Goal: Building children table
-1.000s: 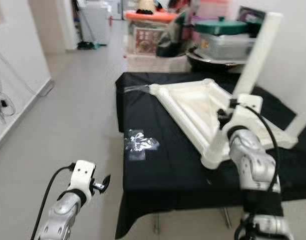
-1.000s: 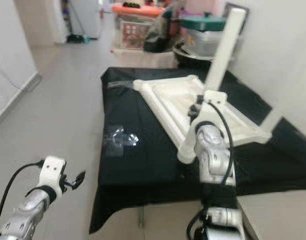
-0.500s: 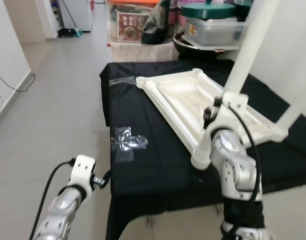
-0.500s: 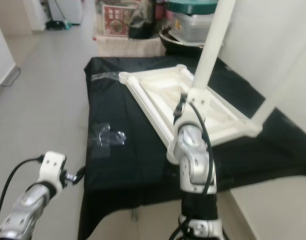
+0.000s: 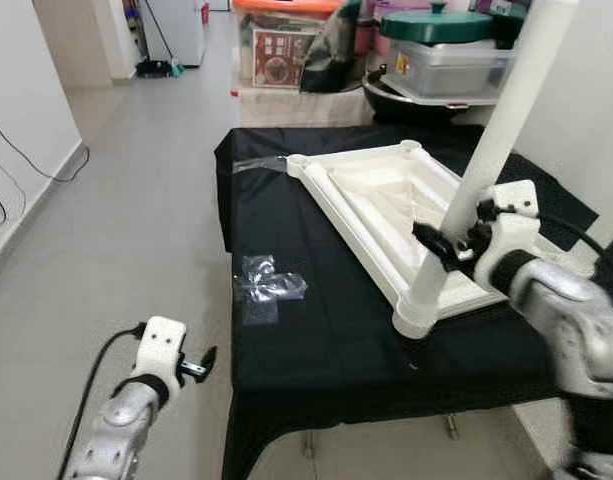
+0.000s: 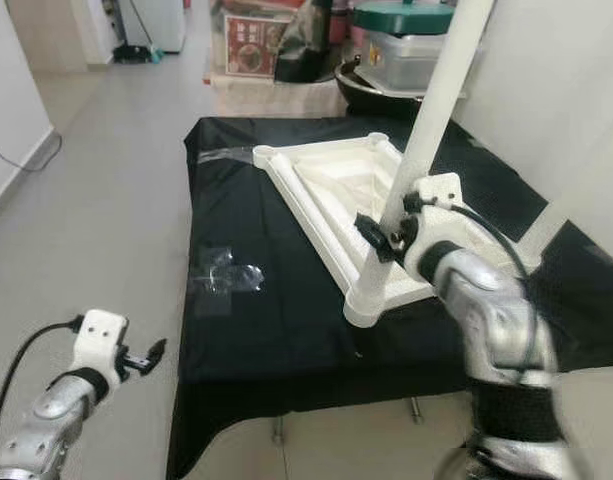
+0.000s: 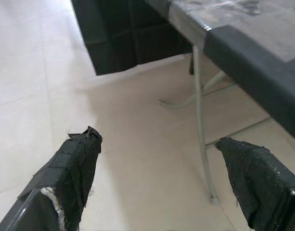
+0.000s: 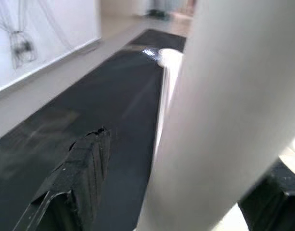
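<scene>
A smooth white round table leg (image 5: 506, 130) rises tilted from the near corner of the upturned white plastic tabletop (image 5: 376, 200) on a black-draped table (image 5: 316, 340), the right gripper (image 5: 448, 245) open around it, the left gripper (image 7: 161, 159) spread open above pale floor tiles (image 5: 136, 180).

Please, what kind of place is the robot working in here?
Probably a home, in a hallway or storage corner: a tiled floor, stacked storage boxes and a lidded pot behind a folding table under a black cloth.
</scene>
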### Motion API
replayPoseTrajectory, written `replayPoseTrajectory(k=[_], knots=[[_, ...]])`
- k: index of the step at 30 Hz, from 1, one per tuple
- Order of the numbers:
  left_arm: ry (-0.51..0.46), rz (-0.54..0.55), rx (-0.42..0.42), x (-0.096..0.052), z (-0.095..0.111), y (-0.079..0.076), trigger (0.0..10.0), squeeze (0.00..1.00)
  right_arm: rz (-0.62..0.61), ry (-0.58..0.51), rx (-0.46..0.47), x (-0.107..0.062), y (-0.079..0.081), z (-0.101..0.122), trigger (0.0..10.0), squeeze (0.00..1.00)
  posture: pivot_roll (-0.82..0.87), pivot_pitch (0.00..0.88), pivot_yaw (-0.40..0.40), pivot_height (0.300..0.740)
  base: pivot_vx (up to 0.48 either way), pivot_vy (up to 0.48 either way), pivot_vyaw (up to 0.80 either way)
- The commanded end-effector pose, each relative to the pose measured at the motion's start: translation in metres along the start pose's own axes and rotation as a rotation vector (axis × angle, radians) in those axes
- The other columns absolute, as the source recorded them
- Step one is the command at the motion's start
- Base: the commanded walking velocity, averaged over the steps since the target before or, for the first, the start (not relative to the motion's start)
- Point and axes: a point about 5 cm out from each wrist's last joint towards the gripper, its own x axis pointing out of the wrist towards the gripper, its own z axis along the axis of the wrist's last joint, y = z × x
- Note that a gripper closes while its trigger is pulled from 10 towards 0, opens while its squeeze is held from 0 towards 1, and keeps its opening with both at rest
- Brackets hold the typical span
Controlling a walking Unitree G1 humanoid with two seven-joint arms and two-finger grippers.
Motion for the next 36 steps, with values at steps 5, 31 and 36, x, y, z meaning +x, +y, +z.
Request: replayPoseTrajectory(k=[5,31,36], knots=[[0.02,-0.015,0.004,0.001,-0.003,-0.004,10.0,0.0,0.247,0.079,-0.044,0.018,0.022,-0.03,10.0,0.0,0.01,0.0,-0.069,0.74,0.0,0.0,0.0],[0.037,-0.003,0.007,-0.003,-0.01,-0.001,10.0,0.0,-0.919,0.183,0.184,0.035,-0.037,-0.078,0.0,0.0,0.02,0.0,-0.082,0.74,0.0,0.0,0.0],[0.033,-0.005,0.002,-0.001,-0.007,-0.002,10.0,0.0,-0.99,0.102,0.333,0.036,0.033,-0.081,0.0,0.0,0.03,0.0,-0.076,0.74,0.0,0.0,0.0]])
